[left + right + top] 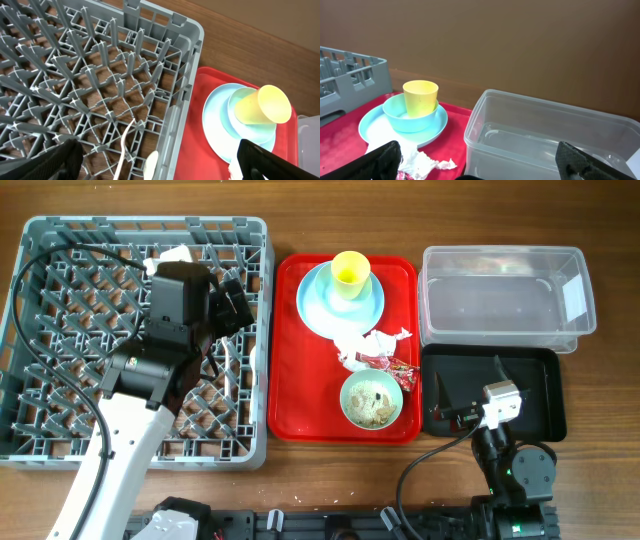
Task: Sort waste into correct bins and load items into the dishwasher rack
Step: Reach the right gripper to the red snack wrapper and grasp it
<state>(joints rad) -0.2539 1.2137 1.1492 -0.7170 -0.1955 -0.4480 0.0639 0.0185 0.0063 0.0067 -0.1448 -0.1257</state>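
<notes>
The grey dishwasher rack [60, 430] fills the left. My left gripper [235, 302] hovers open over its right side. In the left wrist view the gripper [159, 167] is above a cream fork [126, 142] and spoon [151, 162] lying in the rack [75, 75]. On the red tray the yellow cup [350, 272] stands in a light blue bowl on the light blue plate [315, 305]. Beside them are a white napkin [352, 345], a red wrapper [393, 365] and a green bowl [372, 400] holding rice scraps. My right gripper [452, 412] is open and empty over the black tray [535, 380]. The clear tub [500, 300] lies behind it.
The flat red tray [290, 390] sits between the rack and the bins. The right wrist view shows the cup [420, 97], the plate [375, 127], the napkin [422, 162] and the tub [540, 135] ahead of the open gripper [480, 167]. Black cables run over the rack.
</notes>
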